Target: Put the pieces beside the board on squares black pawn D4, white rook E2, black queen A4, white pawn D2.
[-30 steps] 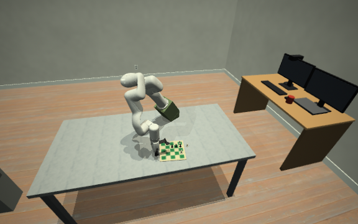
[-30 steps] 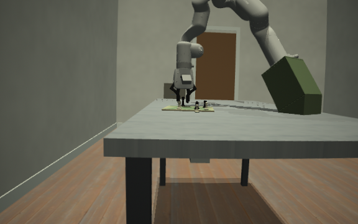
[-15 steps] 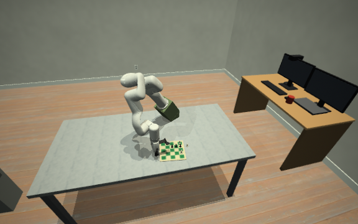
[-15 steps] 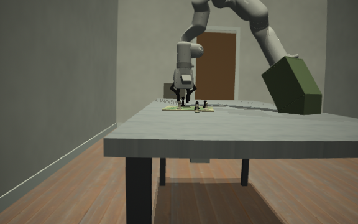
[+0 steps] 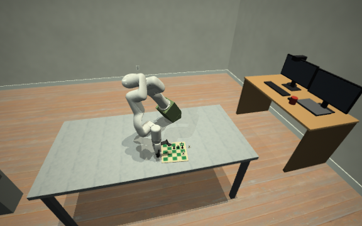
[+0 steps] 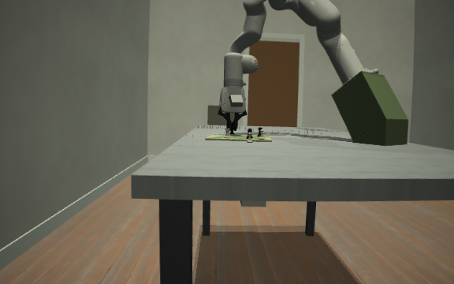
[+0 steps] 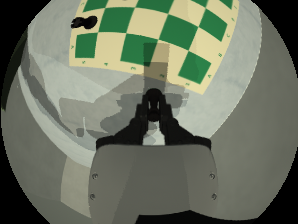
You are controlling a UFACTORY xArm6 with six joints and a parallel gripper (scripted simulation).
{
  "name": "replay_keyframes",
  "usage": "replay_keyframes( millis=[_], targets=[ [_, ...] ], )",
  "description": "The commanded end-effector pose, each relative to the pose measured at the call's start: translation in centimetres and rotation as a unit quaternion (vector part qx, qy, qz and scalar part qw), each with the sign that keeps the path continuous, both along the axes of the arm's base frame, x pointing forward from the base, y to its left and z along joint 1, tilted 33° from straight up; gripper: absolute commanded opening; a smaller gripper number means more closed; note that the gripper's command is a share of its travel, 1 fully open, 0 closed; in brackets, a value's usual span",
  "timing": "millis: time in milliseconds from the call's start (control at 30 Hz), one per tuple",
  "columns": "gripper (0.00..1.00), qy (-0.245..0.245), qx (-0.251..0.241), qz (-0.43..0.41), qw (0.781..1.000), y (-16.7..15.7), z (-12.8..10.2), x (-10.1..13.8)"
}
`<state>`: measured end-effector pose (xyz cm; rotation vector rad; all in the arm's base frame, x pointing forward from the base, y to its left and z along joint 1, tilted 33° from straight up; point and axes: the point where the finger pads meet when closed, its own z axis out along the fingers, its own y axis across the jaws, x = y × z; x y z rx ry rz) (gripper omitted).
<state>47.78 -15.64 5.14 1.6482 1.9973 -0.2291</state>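
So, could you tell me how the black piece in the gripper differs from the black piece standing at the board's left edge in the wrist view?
The black piece in the gripper stands upright beside the board, on the table; the other black piece stands upright on one of the board's squares. The first is clamped between the fingers; the second is untouched. Both are black.
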Motion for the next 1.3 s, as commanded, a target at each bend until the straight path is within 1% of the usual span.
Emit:
replay_keyframes(
  millis=[0, 800, 933, 1133, 1200, 1267],
  targets=[
    [0.0, -0.001, 0.0, 0.0, 1.0, 0.0, 0.1, 0.1],
    [0.0, -0.001, 0.0, 0.0, 1.0, 0.1, 0.3, 0.0],
    [0.0, -0.001, 0.0, 0.0, 1.0, 0.7, 1.4, -0.4],
    [0.0, -0.001, 0.0, 0.0, 1.0, 2.6, 4.9, -1.6],
    [0.0, -0.001, 0.0, 0.0, 1.0, 2.6, 4.9, -1.6],
    [0.0, -0.001, 0.0, 0.0, 1.0, 3.2, 6.1, -2.0]
  ],
)
